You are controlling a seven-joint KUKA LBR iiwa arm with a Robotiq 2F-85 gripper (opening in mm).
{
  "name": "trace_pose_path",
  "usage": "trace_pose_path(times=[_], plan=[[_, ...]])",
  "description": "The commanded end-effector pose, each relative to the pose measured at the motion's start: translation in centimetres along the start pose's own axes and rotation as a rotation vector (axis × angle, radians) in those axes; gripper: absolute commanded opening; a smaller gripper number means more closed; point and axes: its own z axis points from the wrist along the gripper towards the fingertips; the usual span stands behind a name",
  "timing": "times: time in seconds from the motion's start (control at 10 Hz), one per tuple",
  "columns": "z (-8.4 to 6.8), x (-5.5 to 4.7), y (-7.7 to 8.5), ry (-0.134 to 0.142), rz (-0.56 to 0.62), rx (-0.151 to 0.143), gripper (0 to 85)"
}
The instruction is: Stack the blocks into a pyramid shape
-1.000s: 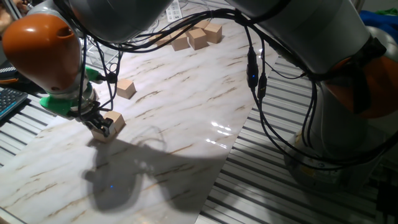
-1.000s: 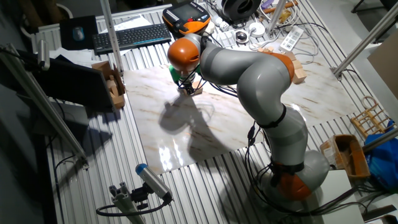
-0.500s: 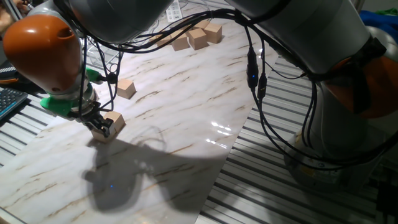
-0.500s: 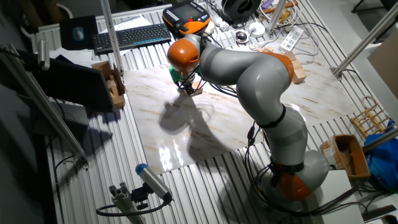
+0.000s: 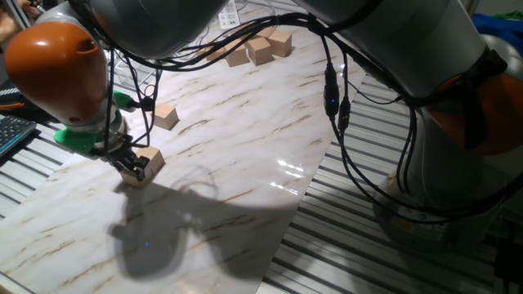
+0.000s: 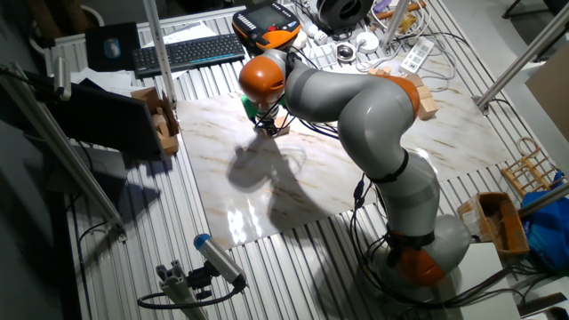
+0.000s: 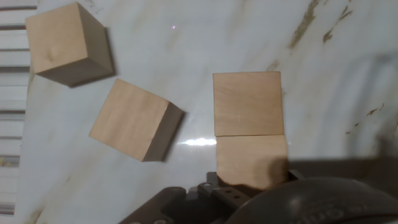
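gripper clamped on block, resting on table.

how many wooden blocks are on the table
At least 7: two blocks at the gripper, another block just beyond them, at least four blocks clustered farthest back. The arm may hide others.

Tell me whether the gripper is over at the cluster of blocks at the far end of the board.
No, the gripper is at a block near the board's left edge, away from the far cluster.

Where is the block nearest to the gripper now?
In one fixed view that block lies left on the marble board, at the gripper, with another block just beyond.
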Motion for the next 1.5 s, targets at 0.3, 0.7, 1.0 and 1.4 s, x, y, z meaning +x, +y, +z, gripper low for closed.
trace_pose_path(times=[0.3, 0.7, 1.0, 1.4], plan=[[0.05, 0.06, -0.04, -0.006, -0.004, -0.013, 0.0], [0.08, 0.11, -0.1, -0.013, -0.003, -0.018, 17.0], [0.08, 0.12, -0.11, -0.013, -0.002, -0.019, 34.0], [0.1, 0.16, -0.14, -0.029, -0.001, 0.006, 34.0]])
